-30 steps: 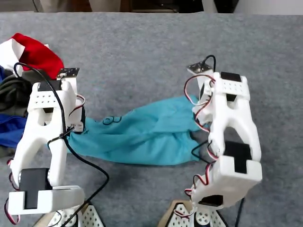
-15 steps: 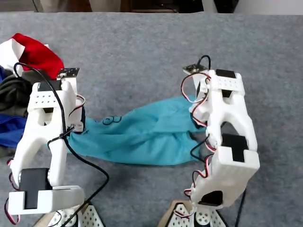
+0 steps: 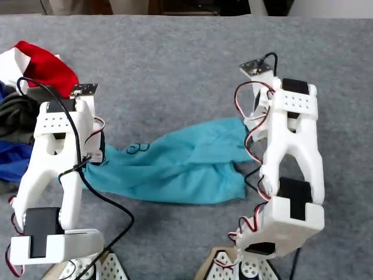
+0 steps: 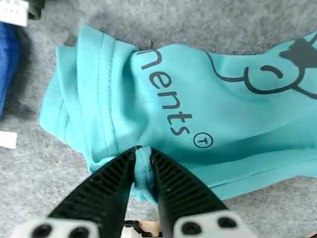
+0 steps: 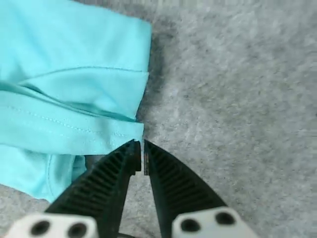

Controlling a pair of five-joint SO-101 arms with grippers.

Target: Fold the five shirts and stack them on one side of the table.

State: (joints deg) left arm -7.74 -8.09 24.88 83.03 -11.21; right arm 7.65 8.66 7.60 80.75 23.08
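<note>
Grey felt table (image 3: 175,58), two white arms side by side. Teal shirt (image 3: 169,169) lies bunched into a long strip mid-table. Its long axis runs left to right between the arms, and the right end sits slightly farther from the arm bases than the left end. The end with the dark print points toward the left arm. The right end splits into two folded lobes.

Left gripper (image 4: 142,151) is at the shirt's left end, jaws closed on a small fold of teal fabric near a stitched edge. Right gripper (image 5: 138,146) is at the shirt's right end, jaws almost together, tips touching or just beside the hem corner. Can't tell if any cloth is caught.

Pile of other shirts (image 3: 23,105) sits at the table's left edge, beside the left arm: red and white on the far side, dark in the middle, blue nearest. The pile is crumpled.
</note>
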